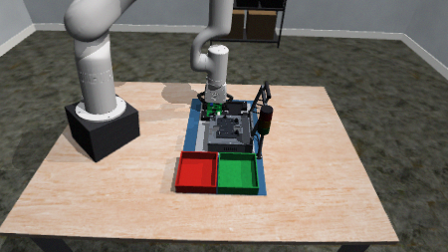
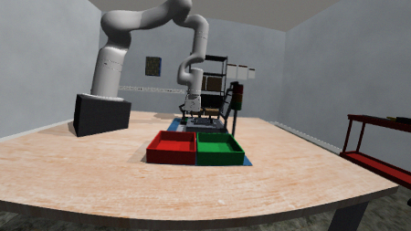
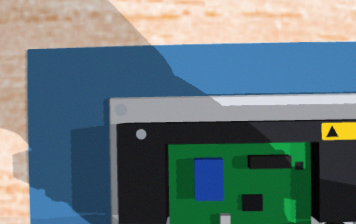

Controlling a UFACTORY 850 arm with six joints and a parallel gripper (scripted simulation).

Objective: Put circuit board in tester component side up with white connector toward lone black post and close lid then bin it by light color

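While the arm [image 1: 219, 6] [image 2: 199, 37] reaches across from its black base [image 1: 100, 140] [image 2: 101, 117] at nine o'clock, the gripper [image 1: 215, 108] [image 2: 194, 113] points down over the board [image 1: 214, 110] [image 3: 235, 175]. Clock positions are taken from the tester [image 1: 215, 146] [image 2: 207, 129], with twelve at the table's [image 1: 124, 195] [image 2: 137, 188] [image 3: 250, 20] far edge.

Gripper: fingers fully spread, nothing grasped. Whether either finger touches the board cannot be determined.

Board: in the tray [image 1: 239, 105] [image 3: 142, 165] at eleven o'clock, flat, component side up. A blue component [image 3: 209, 180] and several black ones show on its green face. The direction of its white connector cannot be confirmed. Farther along the tray, a yellow label [image 3: 338, 131] with a black triangle is seen at two o'clock from the board's middle.

Tester: no board in it. The lid [image 1: 258, 103] stands raised at one to two o'clock. The signal light [image 1: 266, 120] [image 2: 237, 97] is upright on its pole at three o'clock, its red and green sections dark.

Bins: red [image 1: 197, 172] [image 2: 171, 145] at seven o'clock, green [image 1: 238, 172] [image 2: 221, 145] at six, side by side and both without a board. The blue mat [image 1: 192, 132] [image 2: 247, 162] [image 3: 50, 150] extends beneath the tray and tester
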